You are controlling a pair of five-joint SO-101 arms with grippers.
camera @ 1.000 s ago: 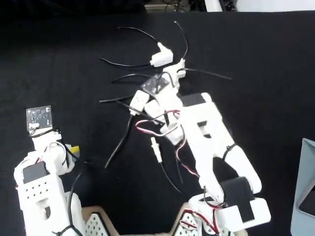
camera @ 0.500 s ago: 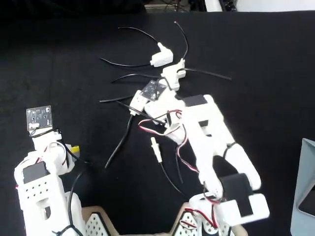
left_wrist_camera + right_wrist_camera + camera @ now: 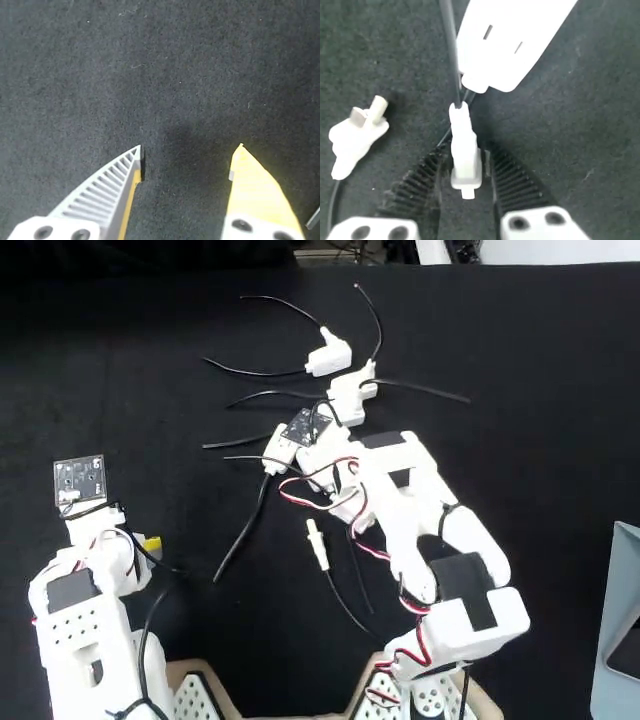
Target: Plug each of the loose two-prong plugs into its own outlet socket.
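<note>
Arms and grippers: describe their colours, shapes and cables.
Both arms are white plastic with black motor blocks. The right arm carries looping red, white and black wires; the left arm a black cable. The left gripper is one white ribbed wedge, one yellow. The right gripper has black ribbed pads.

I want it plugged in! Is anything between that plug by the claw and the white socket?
Only a black cable runs between the plug at the right gripper and the outlet socket.
</note>
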